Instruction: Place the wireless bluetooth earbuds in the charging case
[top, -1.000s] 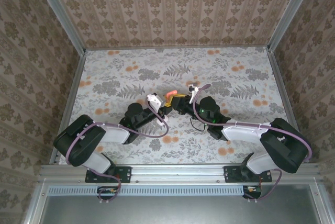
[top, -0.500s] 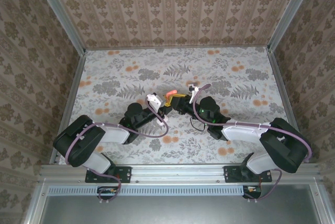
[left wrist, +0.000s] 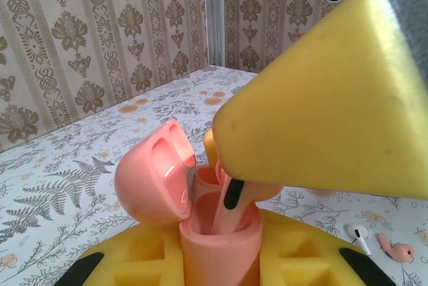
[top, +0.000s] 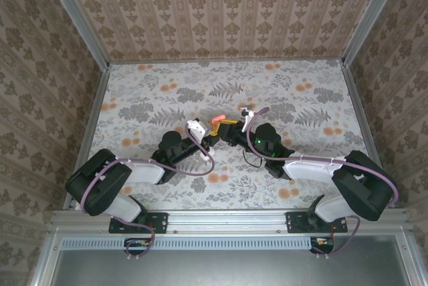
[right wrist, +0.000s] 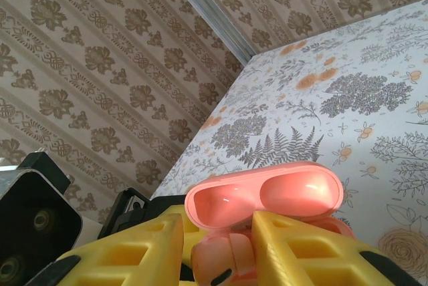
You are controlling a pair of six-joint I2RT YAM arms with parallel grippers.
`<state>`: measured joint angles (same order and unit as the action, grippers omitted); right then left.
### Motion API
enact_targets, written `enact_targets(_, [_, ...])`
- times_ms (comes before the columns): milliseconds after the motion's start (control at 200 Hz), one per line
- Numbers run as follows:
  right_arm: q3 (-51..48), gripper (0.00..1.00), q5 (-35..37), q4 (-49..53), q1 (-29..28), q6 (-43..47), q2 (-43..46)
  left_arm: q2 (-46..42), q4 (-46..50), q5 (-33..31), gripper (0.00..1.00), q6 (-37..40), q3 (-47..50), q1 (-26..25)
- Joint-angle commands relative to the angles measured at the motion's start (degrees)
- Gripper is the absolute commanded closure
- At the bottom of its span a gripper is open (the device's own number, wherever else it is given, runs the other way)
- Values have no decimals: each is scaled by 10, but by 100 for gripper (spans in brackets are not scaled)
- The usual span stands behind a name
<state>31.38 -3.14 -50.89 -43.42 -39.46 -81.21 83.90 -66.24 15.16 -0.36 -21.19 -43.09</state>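
Over the last second the top view has hardly changed. The left arm's elbow has slid a little toward the lower left. The left gripper (top: 204,133) and right gripper (top: 225,129) remain nose to nose at the centre of the floral-patterned tabletop (top: 301,99). The glossy salmon-pink plastic charging case with its hinged lid (top: 217,121) is between them.

At the bottom centre of the left wrist view, the left gripper (left wrist: 217,259) is clamped on the base of the case (left wrist: 154,179), whose lid is thrown back. A yellow finger (left wrist: 321,105) of the right gripper reaches in from the upper right. It bears on a slim pink earbud with a dark oval mark (left wrist: 231,209) standing partly down in a socket.

At the bottom centre of the right wrist view, that earbud (right wrist: 221,269) lies in the gap of the right gripper (right wrist: 219,222). Whether the jaws pinch it or merely flank it cannot be told.

The near-stillness suggests seating is under way and not finished. A small white stemmed earbud (left wrist: 359,234) lies on the table at the lower right of the left wrist view, probably yet to go in.
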Motion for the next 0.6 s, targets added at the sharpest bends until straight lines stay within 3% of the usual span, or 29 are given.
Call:
enact_targets(0, [-9,64,14,45,-4,-7,-4,-33,-74,20,84,-6,-12,-5])
enact_targets(595, [4,58,2,51,-4,-6,-4,-40,-75,29,83,-14,-15,-6])
